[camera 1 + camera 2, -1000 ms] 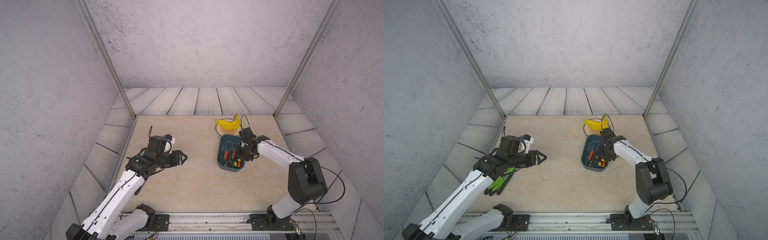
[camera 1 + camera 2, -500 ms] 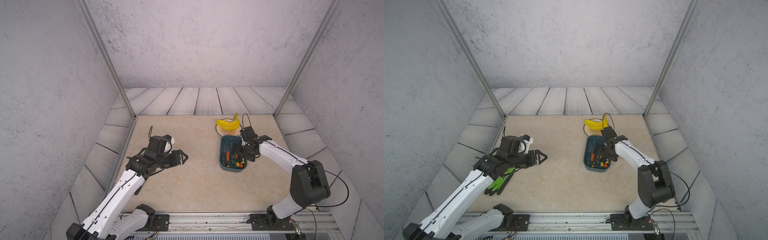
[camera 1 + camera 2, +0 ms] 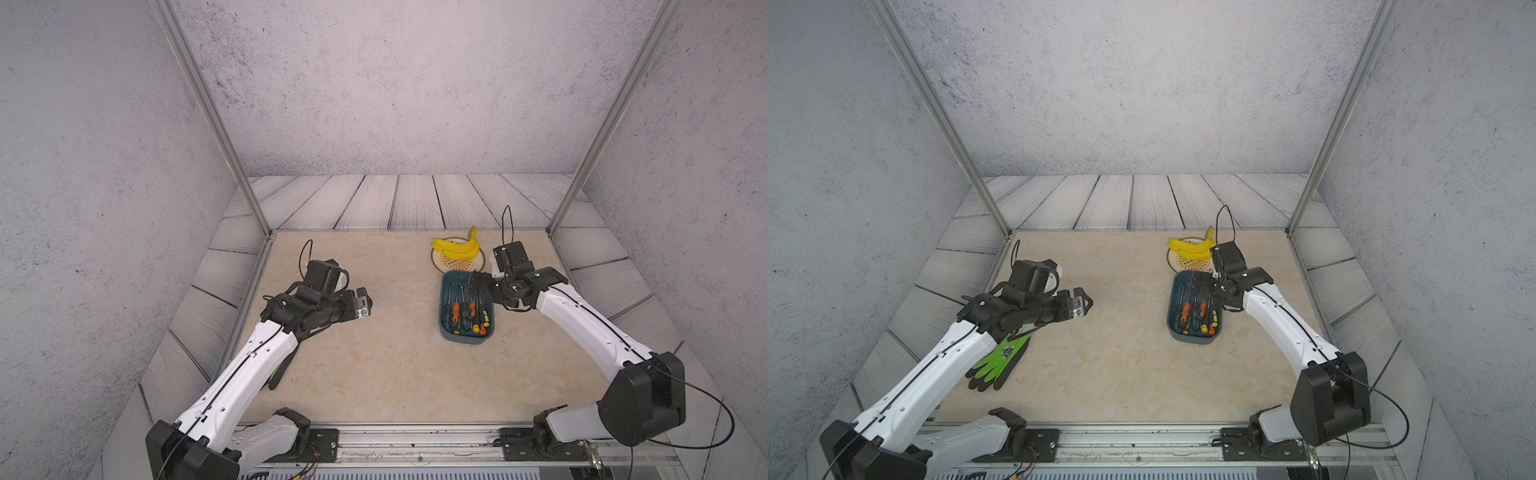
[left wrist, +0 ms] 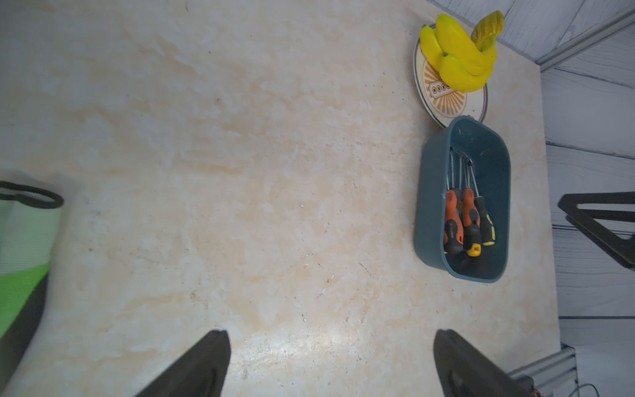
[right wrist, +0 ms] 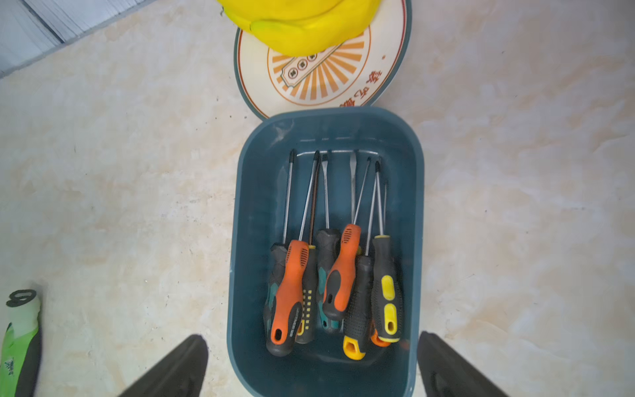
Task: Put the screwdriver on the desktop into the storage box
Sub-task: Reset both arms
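Now I'm hovering the released right tool (image 5: 312, 343) over the screwdrivers (image 5: 343, 271) in the teal plastic tub (image 5: 405, 178); left tool (image 4: 331, 337) released.

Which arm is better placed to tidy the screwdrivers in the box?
Right. The right gripper, open, hangs directly over the box, with the screwdrivers just below it. The left gripper, also open, is far off across the desktop.
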You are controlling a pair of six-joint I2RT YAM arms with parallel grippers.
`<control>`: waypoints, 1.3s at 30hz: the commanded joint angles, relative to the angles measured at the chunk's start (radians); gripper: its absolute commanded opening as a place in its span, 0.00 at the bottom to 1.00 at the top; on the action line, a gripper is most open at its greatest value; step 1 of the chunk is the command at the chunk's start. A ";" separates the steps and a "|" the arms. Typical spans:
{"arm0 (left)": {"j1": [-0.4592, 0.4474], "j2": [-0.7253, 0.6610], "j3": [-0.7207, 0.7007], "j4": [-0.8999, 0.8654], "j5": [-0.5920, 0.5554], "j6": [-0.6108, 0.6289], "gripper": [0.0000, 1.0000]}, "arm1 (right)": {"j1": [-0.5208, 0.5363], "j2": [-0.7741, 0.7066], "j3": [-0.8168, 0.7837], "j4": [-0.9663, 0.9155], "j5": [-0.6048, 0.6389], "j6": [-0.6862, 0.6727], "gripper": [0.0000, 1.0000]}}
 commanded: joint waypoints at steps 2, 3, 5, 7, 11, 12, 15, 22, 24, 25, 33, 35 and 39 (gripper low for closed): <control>0.015 0.009 0.027 0.033 -0.191 0.078 0.99 | -0.009 -0.038 0.021 0.041 0.128 -0.068 1.00; 0.029 0.011 0.024 0.049 -0.217 0.093 0.99 | -0.011 -0.049 0.013 0.065 0.157 -0.079 1.00; 0.065 0.020 0.016 0.082 -0.236 0.136 0.99 | -0.020 -0.073 -0.010 0.125 0.209 -0.111 0.99; 0.107 0.043 0.018 0.106 -0.243 0.176 0.99 | -0.027 -0.102 -0.043 0.195 0.271 -0.136 1.00; 0.197 0.094 0.007 0.151 -0.277 0.231 0.99 | -0.057 -0.147 -0.132 0.354 0.356 -0.190 1.00; 0.222 0.107 -0.001 0.167 -0.286 0.242 0.99 | -0.065 -0.153 -0.152 0.385 0.378 -0.199 1.00; 0.299 0.124 -0.043 0.234 -0.331 0.265 0.99 | -0.102 -0.166 -0.207 0.464 0.411 -0.217 1.00; 0.478 0.147 -0.238 0.509 -0.386 0.317 0.99 | -0.159 -0.186 -0.356 0.657 0.508 -0.295 1.00; 0.491 0.167 -0.295 0.615 -0.412 0.346 0.99 | -0.166 -0.182 -0.418 0.746 0.544 -0.336 1.00; 0.492 0.178 -0.315 0.655 -0.422 0.354 0.99 | -0.170 -0.177 -0.439 0.778 0.557 -0.351 1.00; 0.492 0.286 -0.425 0.954 -0.408 0.427 0.99 | -0.219 -0.067 -0.563 0.928 0.572 -0.369 1.00; 0.491 0.294 -0.459 1.016 -0.404 0.441 0.99 | -0.218 -0.045 -0.610 1.025 0.565 -0.383 1.00; 0.489 0.290 -0.522 1.162 -0.344 0.478 1.00 | -0.220 0.007 -0.693 1.230 0.498 -0.420 1.00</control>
